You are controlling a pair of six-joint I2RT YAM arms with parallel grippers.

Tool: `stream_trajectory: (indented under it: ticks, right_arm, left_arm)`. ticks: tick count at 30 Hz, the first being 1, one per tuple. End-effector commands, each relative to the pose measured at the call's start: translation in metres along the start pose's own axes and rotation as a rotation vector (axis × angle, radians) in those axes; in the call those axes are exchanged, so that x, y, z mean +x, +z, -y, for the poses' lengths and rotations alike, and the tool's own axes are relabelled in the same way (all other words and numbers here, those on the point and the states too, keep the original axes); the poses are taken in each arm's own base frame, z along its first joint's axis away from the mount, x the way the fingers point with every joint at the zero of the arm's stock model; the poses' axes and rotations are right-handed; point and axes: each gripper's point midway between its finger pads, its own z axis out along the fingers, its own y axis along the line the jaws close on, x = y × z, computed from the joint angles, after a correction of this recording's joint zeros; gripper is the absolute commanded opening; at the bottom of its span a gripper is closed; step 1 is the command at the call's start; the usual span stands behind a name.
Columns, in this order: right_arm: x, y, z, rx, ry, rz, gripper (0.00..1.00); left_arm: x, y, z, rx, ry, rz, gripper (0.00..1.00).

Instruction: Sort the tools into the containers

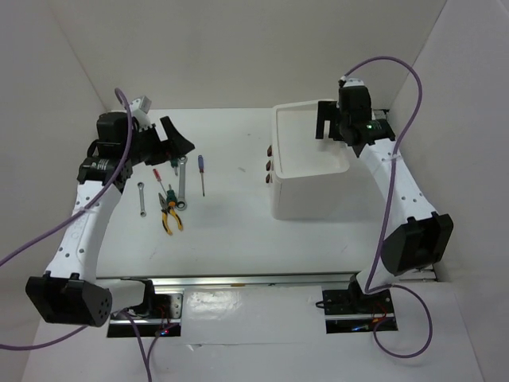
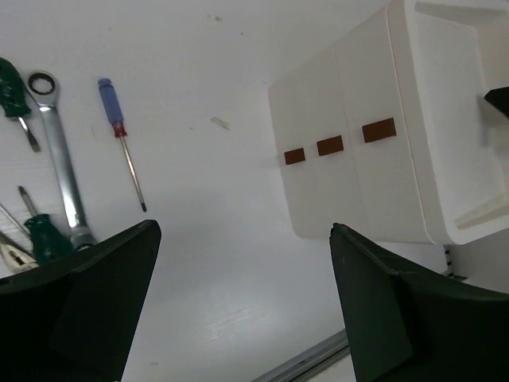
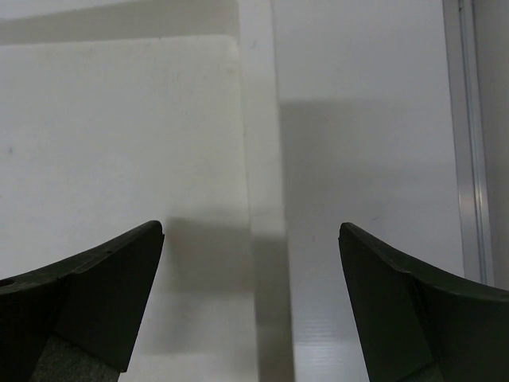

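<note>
The left tool, apart and empty, hangs by the screwdrivers, wrenches and pliers lying centre-left on the worktop. The right tool, likewise apart, hangs over the white box's tray, upper right.

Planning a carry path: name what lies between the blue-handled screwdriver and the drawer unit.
Only bare table and a tiny speck separate the blue-handled screwdriver from the drawer unit, per top external and left wrist views.

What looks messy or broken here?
Nothing looks broken or spilled. The blue-handled screwdriver, ratchet wrench, pliers and other tools just lie in a loose bunch on the table, left of the white drawer box, whose drawers look shut.
</note>
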Motion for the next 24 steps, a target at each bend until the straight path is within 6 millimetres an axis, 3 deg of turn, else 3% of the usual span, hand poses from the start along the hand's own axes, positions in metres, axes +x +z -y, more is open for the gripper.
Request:
stream_trajectory:
  ticks: [1,5,6,7,8,9,10,13,16,18,21,24]
  right_arm:
    - [0.005,-0.001,-0.011,0.031,0.001,0.023,0.98]
    - [0.013,0.001,-0.011,0.054,0.021,0.022,0.95]
    - [0.017,0.002,-0.011,0.069,0.013,0.016,0.95]
    - [0.018,0.000,-0.010,0.069,0.013,0.016,0.95]
    - [0.019,-0.001,-0.015,0.061,0.017,0.017,0.95]
    - [0.020,-0.003,-0.014,0.061,0.017,0.017,0.95]
    - [0.020,-0.003,-0.014,0.061,0.017,0.017,0.95]
    - [0.018,-0.007,-0.017,0.051,0.016,0.027,0.95]
    - [0.014,-0.009,-0.022,0.041,0.013,0.036,0.95]
    - [0.018,-0.007,-0.024,0.031,0.012,0.029,0.95]
    - [0.024,-0.006,-0.029,0.012,0.002,0.016,0.95]
    - [0.030,-0.005,-0.033,0.007,-0.007,0.004,0.95]
  left_arm:
    - [0.001,0.018,0.008,0.097,-0.064,-0.004,1.00]
    - [0.024,0.048,0.033,0.347,-0.135,-0.109,0.98]
    - [0.048,0.058,0.046,0.466,-0.169,-0.207,1.00]
    - [0.039,0.064,0.062,0.560,-0.184,-0.179,1.00]
    - [0.041,0.069,0.072,0.619,-0.192,-0.194,1.00]
    - [0.057,0.072,0.090,0.699,-0.193,-0.241,1.00]
    - [0.064,0.087,0.094,0.713,-0.253,-0.275,1.00]
    - [0.071,0.100,0.130,0.855,-0.219,-0.267,0.95]
    - [0.077,0.125,0.148,0.930,-0.281,-0.278,0.88]
    - [0.081,0.142,0.149,0.973,-0.332,-0.287,0.82]
    - [0.081,0.155,0.152,1.001,-0.400,-0.294,0.80]
    - [0.096,0.174,0.145,0.984,-0.437,-0.318,0.78]
